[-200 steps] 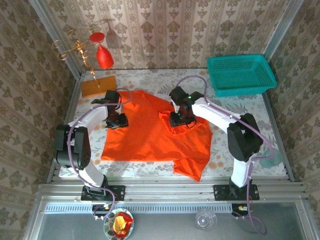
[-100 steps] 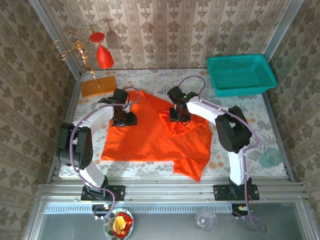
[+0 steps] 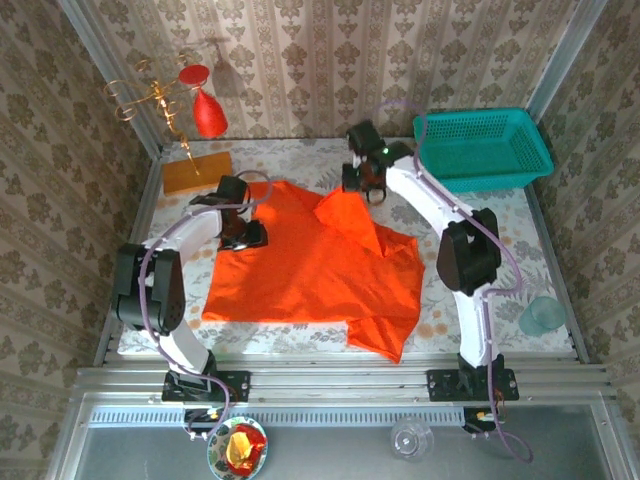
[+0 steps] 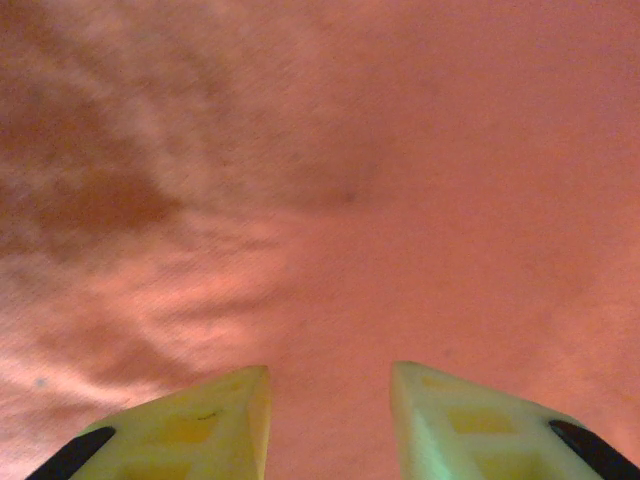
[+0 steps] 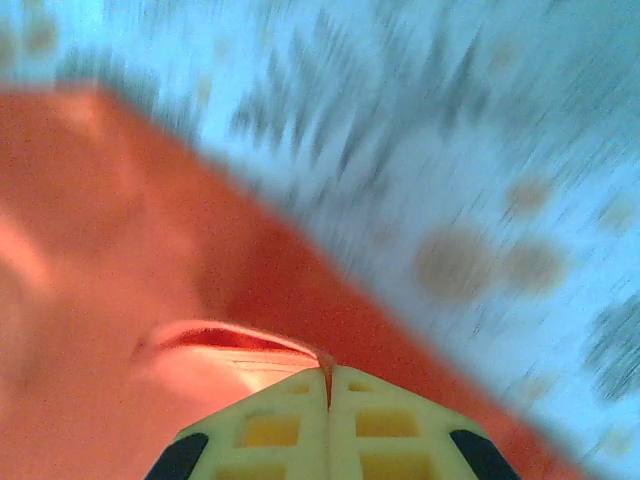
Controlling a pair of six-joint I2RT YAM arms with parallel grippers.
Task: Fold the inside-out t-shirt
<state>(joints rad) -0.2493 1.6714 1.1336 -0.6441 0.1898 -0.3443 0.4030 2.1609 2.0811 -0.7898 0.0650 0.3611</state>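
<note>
- The left arm (image 3: 190, 240), white-shelled with black joints, was bent at the elbow, its forearm reaching forward and inward.
- The left gripper (image 3: 243, 235), black with two pale yellow-green fingers (image 4: 200, 430), pointed downward, its fingers parted by a clear gap.
- The right arm (image 3: 430, 205), of the same build, was extended far forward and angled inward.
- The right gripper (image 3: 365, 188) had its fingers (image 5: 270, 425) pressed together, pinching an edge of the bright orange-red inside-out t-shirt (image 5: 100, 250).

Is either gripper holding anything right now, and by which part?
The right gripper pinches the t-shirt by an edge of its folded flap; the left gripper is open, holding nothing.
</note>
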